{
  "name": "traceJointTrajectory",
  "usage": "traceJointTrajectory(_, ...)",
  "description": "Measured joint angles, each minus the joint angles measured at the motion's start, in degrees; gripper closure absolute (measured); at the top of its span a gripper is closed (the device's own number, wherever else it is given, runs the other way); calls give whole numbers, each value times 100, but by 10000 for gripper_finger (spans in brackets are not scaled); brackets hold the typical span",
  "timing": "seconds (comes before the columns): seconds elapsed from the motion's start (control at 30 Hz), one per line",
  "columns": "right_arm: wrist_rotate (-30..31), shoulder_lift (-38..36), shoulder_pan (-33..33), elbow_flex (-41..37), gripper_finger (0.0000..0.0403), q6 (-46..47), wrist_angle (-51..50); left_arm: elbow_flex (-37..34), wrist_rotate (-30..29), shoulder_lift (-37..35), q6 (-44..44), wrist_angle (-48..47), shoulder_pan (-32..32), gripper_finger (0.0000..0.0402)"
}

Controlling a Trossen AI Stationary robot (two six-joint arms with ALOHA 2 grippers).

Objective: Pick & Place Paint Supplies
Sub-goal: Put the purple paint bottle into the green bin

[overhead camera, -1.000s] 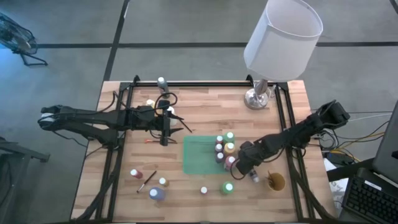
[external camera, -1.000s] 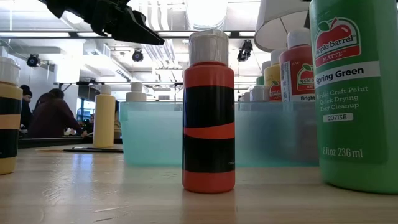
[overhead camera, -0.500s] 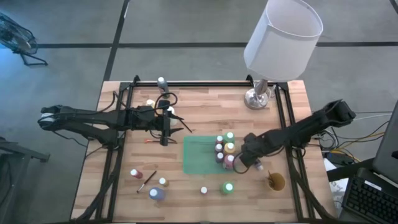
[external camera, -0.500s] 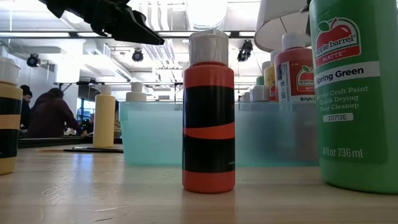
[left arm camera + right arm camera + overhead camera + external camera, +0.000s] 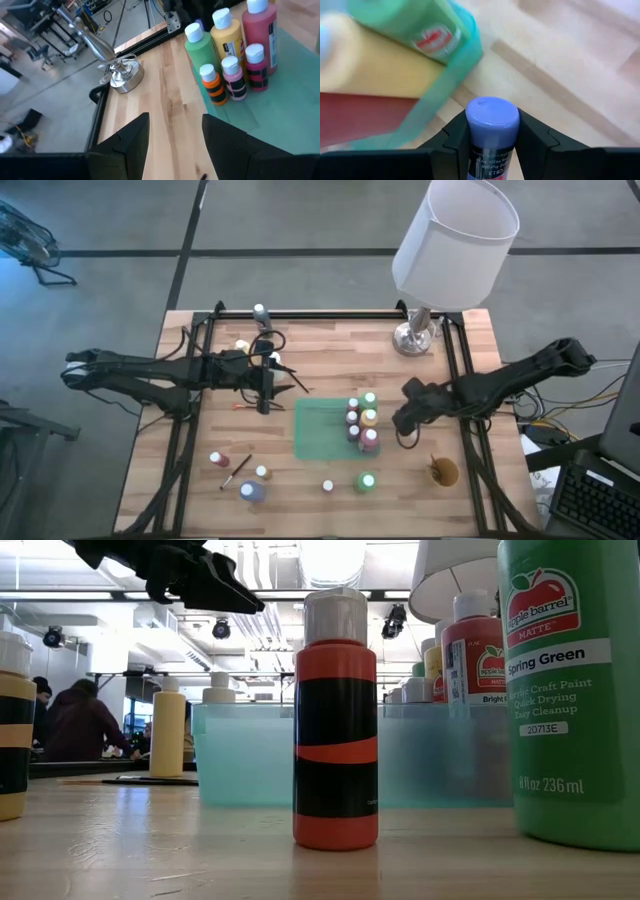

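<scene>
My right claw [image 5: 402, 423] pinches one small upside-down purple paint bottle [image 5: 491, 131] between its two dark fingers, just beside the flat green rectangular mat's [image 5: 322, 432] right edge. Six pale-capped bottles stand clustered on that mat: one green [image 5: 198, 46], one yellow [image 5: 227, 35], one red [image 5: 260, 27], one orange [image 5: 212, 85], two pink [image 5: 234, 79] (the left wrist view counts them plainly). My left claw [image 5: 175, 137] hangs spread and empty over bare wooden tabletop [image 5: 330, 370] left of the mat.

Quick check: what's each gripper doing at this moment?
Left gripper: open, empty, over the table.
Right gripper: shut on an upside-down purple bottle, beside the green tray.
</scene>
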Motion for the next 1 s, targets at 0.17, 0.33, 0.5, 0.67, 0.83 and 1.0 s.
traceJointTrajectory(0.17, 250, -388, 0, 0, 291, -382, 12, 0, -4, -1, 114, 0, 1, 213)
traceJointTrajectory(0.33, 359, -653, 0, 2, 290, -623, 25, 0, -4, 0, 290, 0, 2, 213)
traceJointTrajectory(0.5, 334, -850, 0, 23, 291, -827, 44, 0, -4, -1, 316, 67, 2, 213)
traceJointTrajectory(0.67, 329, -909, 1, 350, 289, -1226, 47, 2, 103, -4, 252, 231, 0, 213)
traceJointTrajectory(0.83, 353, -856, 93, 1005, 292, -1880, 58, 1, 401, -4, -110, 374, -2, 213)
traceJointTrajectory(1.0, 545, -855, 316, 1666, 289, -2618, 338, 2, 580, -2, -300, 608, -2, 213)
